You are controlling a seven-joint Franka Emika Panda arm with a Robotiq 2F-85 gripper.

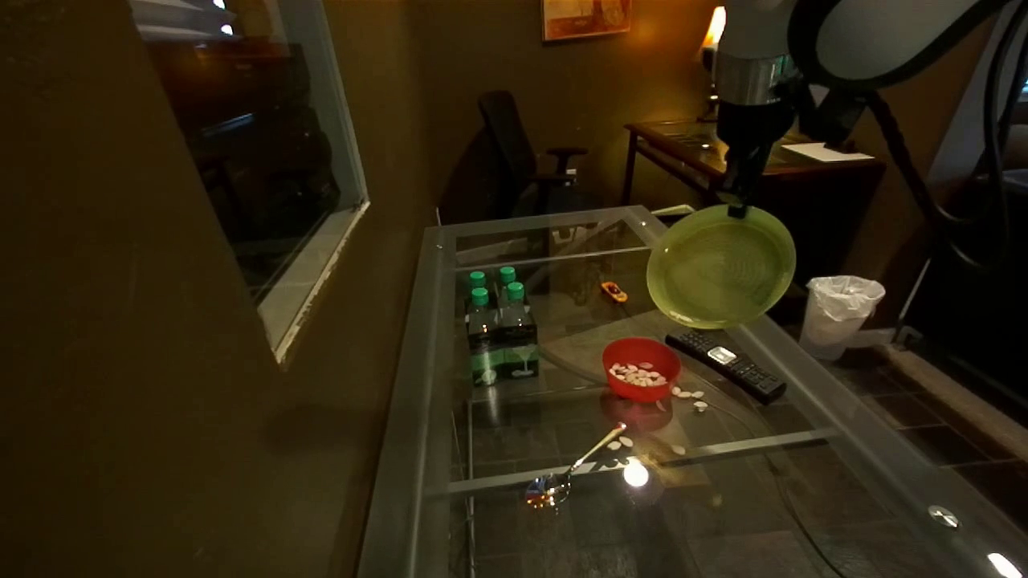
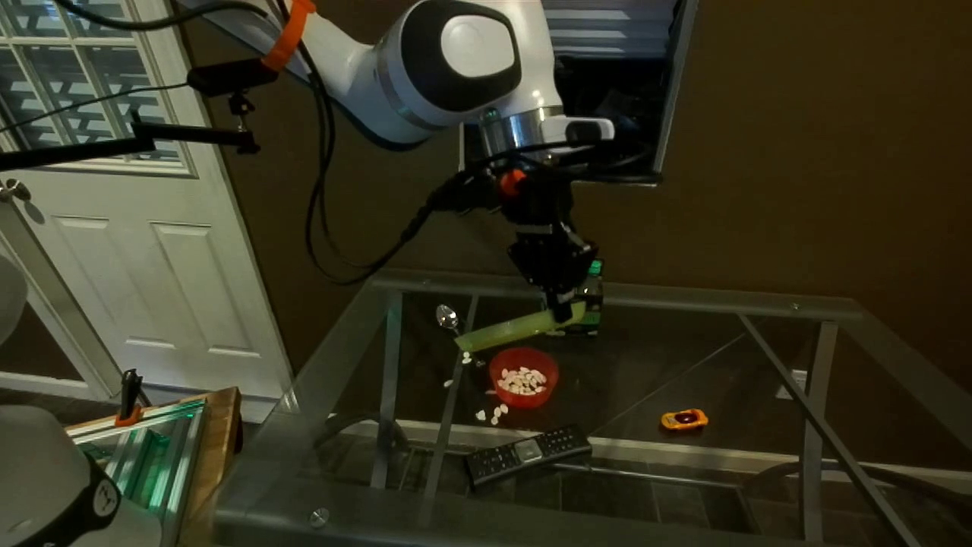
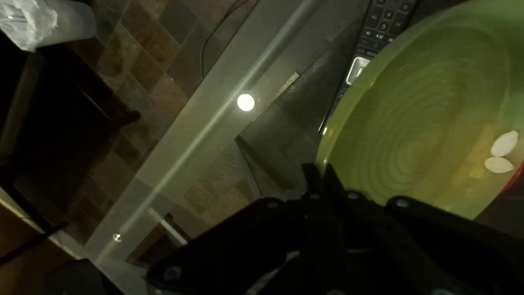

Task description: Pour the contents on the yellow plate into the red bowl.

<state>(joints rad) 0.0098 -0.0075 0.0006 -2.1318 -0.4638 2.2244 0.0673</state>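
My gripper (image 1: 737,210) is shut on the rim of the yellow plate (image 1: 715,269) and holds it in the air, tilted. In an exterior view, its low edge (image 2: 462,343) hangs beside and above the red bowl (image 2: 524,400). The bowl (image 1: 640,349) stands upright on the table with many of the contents (image 1: 638,376) inside. Several pieces (image 1: 689,394) lie on the glass around it. In the wrist view, two pale pieces (image 3: 504,143) show within the plate's outline; I cannot tell whether they lie on it. Only a red sliver of the bowl shows there.
A black remote (image 1: 727,365) lies beside the bowl on the glass table (image 1: 803,482). A spoon (image 1: 552,487) lies nearer the camera. A pack of green-capped bottles (image 1: 502,341) stands near the wall. A small orange toy car (image 2: 683,419) lies farther off.
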